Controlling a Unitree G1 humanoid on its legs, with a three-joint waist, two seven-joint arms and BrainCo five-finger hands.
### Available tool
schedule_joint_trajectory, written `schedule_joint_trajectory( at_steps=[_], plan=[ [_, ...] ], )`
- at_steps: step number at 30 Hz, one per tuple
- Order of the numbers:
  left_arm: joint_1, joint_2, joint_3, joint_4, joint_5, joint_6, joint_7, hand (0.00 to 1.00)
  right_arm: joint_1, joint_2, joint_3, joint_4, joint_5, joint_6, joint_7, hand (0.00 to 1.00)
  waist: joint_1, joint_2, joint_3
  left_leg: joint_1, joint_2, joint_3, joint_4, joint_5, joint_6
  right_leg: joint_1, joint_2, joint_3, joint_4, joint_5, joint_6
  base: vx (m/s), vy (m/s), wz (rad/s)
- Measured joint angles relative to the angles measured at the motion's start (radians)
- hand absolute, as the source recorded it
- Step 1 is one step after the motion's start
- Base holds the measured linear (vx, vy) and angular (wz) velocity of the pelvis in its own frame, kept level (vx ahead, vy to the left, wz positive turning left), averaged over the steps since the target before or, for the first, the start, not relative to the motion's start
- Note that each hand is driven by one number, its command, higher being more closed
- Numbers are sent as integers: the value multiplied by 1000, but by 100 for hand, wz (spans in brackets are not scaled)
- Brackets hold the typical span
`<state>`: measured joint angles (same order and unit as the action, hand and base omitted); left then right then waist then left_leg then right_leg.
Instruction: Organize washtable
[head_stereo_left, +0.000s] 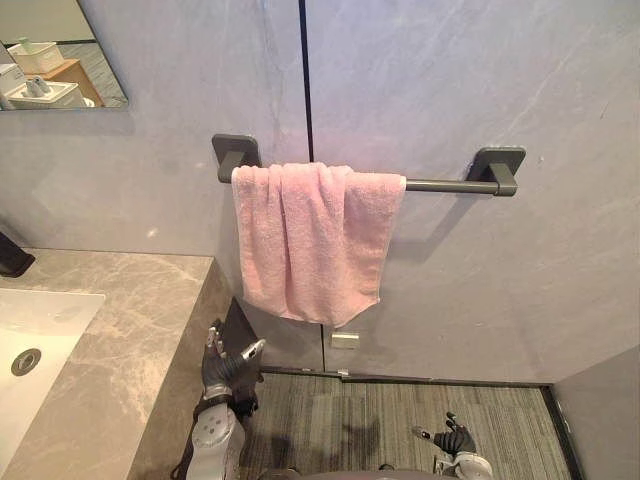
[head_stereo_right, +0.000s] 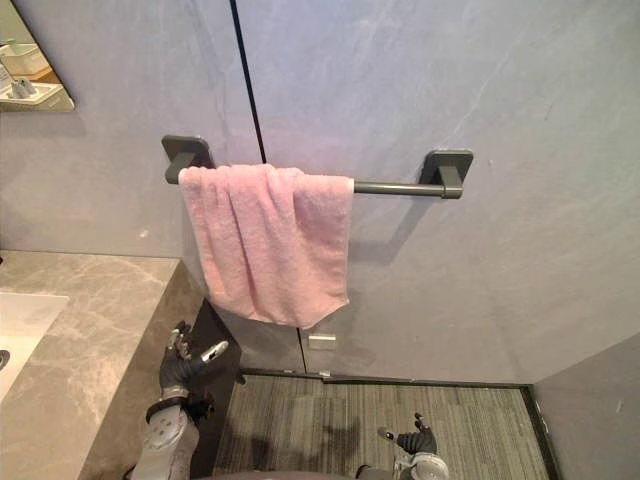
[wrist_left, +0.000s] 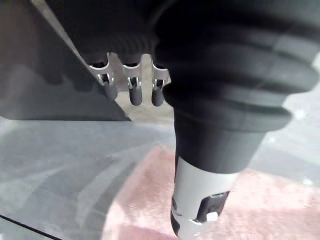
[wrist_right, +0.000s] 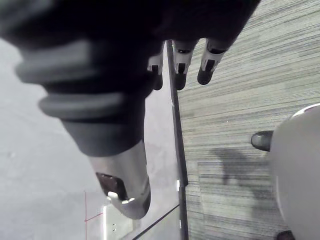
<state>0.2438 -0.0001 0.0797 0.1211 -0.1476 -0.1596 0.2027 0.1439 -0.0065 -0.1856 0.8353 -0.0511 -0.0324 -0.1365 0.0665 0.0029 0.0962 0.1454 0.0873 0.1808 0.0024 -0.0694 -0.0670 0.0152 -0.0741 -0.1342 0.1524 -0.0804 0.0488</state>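
**Pink towel hanging bunched at the left end of its bar**

The pink towel (head_stereo_left: 310, 240) is hanging over the dark towel bar (head_stereo_left: 445, 185) on the grey wall. It is gathered toward the bar's left bracket, with folds running down it and its lower edge slanting. The marble washtable (head_stereo_left: 120, 330) with its white sink (head_stereo_left: 40, 335) is sitting lower left, apart from the cloth.

The left hand (head_stereo_left: 222, 365) is hovering beside the washtable's dark side panel, below the towel, fingers loosely spread and gripping nothing. The right hand (head_stereo_left: 457, 439) is hanging low over the striped floor (head_stereo_left: 380, 410), fingers relaxed and empty.

The step in hand is probably evening out the towel. Doing that well would mean pinching the hem near its corners, not the middle. The cloth should then be eased sideways along the bar, not pulled downward, so it is not dragged off.
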Motion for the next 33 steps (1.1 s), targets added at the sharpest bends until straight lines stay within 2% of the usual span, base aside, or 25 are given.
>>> schedule_joint_trajectory(
  at_steps=[8, 10, 11, 17, 18, 26, 27, 33],
  plan=[
    [-16, 16, -43, -86, 2, -25, 2, 0, 13, -2, 19, 2, -4, 0, 1, 0, -4, -2, -18, 3, 2, 12, 0, 0, 0, -1, 1, 11, 0, 1, -1, -19, -3, -3],
    [-26, 17, -52, -86, 3, -25, 13, 0, 14, -2, 22, 2, -14, 0, 1, 0, -11, 0, -29, 2, 2, 13, 0, 0, 0, -1, 2, 14, -4, 2, -2, -30, -5, -5],
    [-32, 19, -56, -86, 3, -25, 19, 0, 10, -3, 27, 2, -21, 0, 1, 0, -26, 2, -34, -2, 2, 14, -1, 0, 0, -2, 2, 16, -7, 3, -2, -39, -6, -4],
    [-79, 53, -80, -86, 13, -25, 23, 0, 11, -11, 29, 14, -21, 0, 1, 0, -36, 6, -38, -7, 4, 20, -3, 0, 0, -4, 11, 25, -22, 13, -4, -11, -5, -4],
    [-87, 60, -79, -86, 15, -25, 26, 0, 10, -18, 29, 15, -22, 0, 2, 0, -49, 6, -39, -6, 4, 20, -5, 0, 0, -3, 13, 26, -27, 16, -4, 0, 0, 0],
    [-120, 102, -80, -68, 47, -25, 43, 0, -3, -39, 28, 25, -34, -1, 1, 0, -54, 11, -50, -6, 7, 43, -13, 0, 0, 0, 25, 49, -84, 57, -9, 11, 0, -10],
    [-121, 104, -80, -67, 48, -25, 44, 100, -2, -41, 28, 25, -34, -1, 1, 0, -53, 11, -50, -6, 7, 44, -14, 0, 0, 1, 26, 50, -88, 60, -8, -18, 5, -6],
    [-152, 144, -76, -17, 54, -23, 47, 100, 1, -46, 27, 49, -34, 0, 3, 0, -56, 9, -52, -6, 1, 44, -22, 4, 5, 13, 25, 54, -128, 87, -7, -9, 2, -1]
  ],
)
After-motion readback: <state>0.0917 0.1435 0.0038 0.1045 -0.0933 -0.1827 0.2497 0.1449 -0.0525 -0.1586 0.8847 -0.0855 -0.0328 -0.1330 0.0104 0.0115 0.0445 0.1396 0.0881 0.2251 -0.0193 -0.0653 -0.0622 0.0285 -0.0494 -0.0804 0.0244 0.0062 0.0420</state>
